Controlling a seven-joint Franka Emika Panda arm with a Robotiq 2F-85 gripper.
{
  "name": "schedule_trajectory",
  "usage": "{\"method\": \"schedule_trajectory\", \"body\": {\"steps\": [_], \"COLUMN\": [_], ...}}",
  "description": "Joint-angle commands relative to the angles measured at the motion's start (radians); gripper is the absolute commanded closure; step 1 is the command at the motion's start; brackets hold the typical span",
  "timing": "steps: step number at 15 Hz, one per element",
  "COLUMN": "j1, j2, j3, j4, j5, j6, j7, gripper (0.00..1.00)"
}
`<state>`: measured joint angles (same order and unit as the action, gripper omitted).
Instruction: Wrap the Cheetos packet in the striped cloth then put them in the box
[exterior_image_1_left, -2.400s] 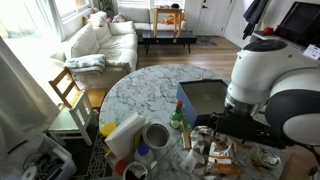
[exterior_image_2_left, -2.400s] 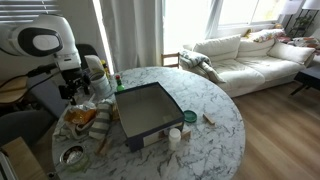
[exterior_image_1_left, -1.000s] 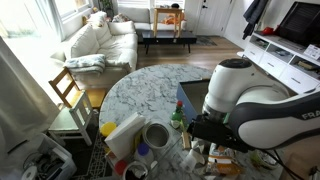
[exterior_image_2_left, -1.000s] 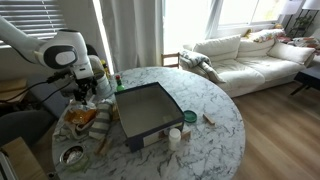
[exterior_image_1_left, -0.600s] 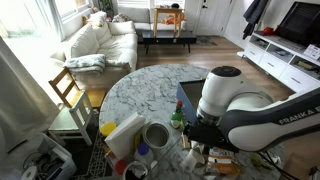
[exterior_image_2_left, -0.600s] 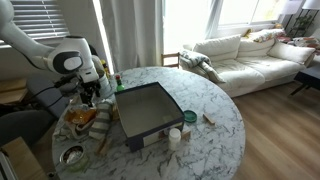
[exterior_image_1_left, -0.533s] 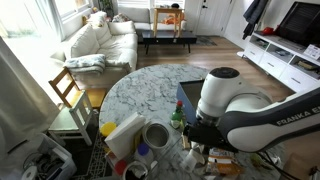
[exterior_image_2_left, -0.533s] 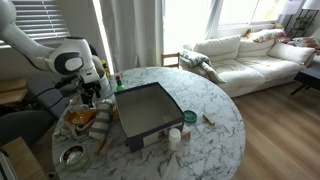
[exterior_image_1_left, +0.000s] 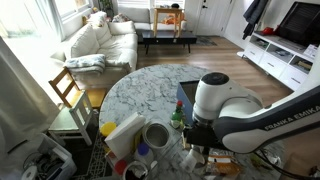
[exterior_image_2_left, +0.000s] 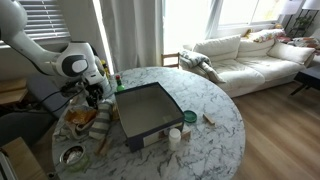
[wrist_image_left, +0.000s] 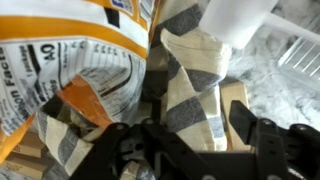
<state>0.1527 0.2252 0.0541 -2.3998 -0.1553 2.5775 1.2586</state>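
While my arm has swung in across the marble worktop and dropped low over its cluttered edge, everything else lies as it did a moment ago. The box sits in the middle of the worktop, blue walls up, its grey inside bare in both exterior views, so nothing has gone into it yet.

The striped cloth lies just beside the box, under my wrist, bunched into a raised fold rather than spread flat. The Cheetos packet lies against that fold with its printed back up. Stripes show under its lower edge, so I judge it rests partly on the cloth but is not yet covered.

My pincer has come down astride the fold, one jaw on each side and drawing inward. Whether the jaws already pinch the fabric I cannot tell. I take this as the start of the wrapping step: get hold of a cloth edge, then pull it over the packet.
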Motion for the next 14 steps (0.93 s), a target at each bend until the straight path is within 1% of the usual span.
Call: {"method": "schedule_trajectory", "body": {"steps": [1, 6, 7, 10, 14], "j1": [0.026, 0.038, 0.036, 0.025, -0.008], "j2": [0.017, -0.018, -0.026, -0.061, -0.139], "j3": [-0.029, -0.054, -0.055, -0.05, -0.025], "j4": [0.025, 0.03, 0.031, 0.029, 0.021], "j5": [-0.013, -0.038, -0.039, -0.027, 0.074], "j6": [-0.024, -0.062, -0.074, -0.095, -0.154], "j7": [0.019, 0.051, 0.055, 0.042, -0.032], "gripper": [0.58, 0.96, 0.99, 1.0, 0.99]}}
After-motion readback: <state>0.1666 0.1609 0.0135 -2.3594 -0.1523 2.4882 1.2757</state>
